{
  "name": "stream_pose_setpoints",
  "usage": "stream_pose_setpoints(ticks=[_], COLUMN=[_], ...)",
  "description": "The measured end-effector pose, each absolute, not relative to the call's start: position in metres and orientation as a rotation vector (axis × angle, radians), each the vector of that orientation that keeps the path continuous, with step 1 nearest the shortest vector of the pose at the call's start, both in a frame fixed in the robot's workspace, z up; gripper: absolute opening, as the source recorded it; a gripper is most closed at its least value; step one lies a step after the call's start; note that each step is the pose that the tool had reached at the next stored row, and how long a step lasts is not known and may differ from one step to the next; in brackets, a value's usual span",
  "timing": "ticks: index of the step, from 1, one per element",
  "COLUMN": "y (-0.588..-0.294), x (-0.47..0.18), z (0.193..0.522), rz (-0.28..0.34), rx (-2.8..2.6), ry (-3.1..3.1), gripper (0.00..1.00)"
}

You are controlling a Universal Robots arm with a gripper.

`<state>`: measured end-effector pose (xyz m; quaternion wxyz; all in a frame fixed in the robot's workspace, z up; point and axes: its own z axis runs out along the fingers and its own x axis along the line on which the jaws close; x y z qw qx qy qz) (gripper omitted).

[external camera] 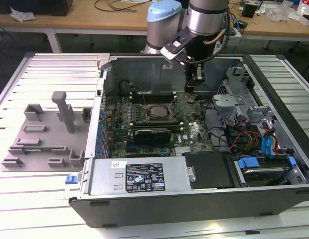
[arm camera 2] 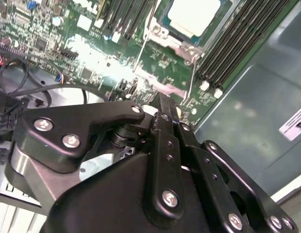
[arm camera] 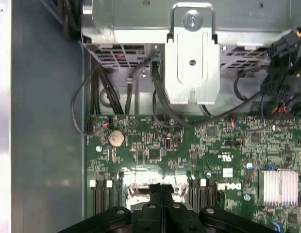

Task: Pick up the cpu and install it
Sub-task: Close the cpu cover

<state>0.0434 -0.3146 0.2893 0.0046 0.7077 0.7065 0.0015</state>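
End effector [arm camera: 162, 188] pinched closed over motherboard [arm camera: 155, 145]; second wrist view shows cpu [arm camera 2: 194, 14] seated in socket [arm camera 2: 162, 36].

Exterior view high above the computer case [external camera: 144, 69]; both wrist views past the pincer [arm camera: 162, 187] [arm camera 2: 159, 99], close over motherboard [arm camera: 189, 145] [arm camera 2: 92, 53].

arm [external camera: 207, 20]: silver tubes, pale-blue joint caps [external camera: 164, 12] | gripper [arm camera: 162, 190]: black linkage (silver screws [arm camera 2: 170, 197] throughout)

Electronics lab: opened computer case [external camera: 194, 204] on slatted table [external camera: 40, 199], cluttered workbench [external camera: 94, 20] behind.
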Motion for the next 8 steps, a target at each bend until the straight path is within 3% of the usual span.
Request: stream_pose_setpoints(ticks=[8], y=[-0.3146], x=[0.0552], z=[0.2893], rz=[0.005], rx=[2.217], ry=[2.213], gripper=[0.11])
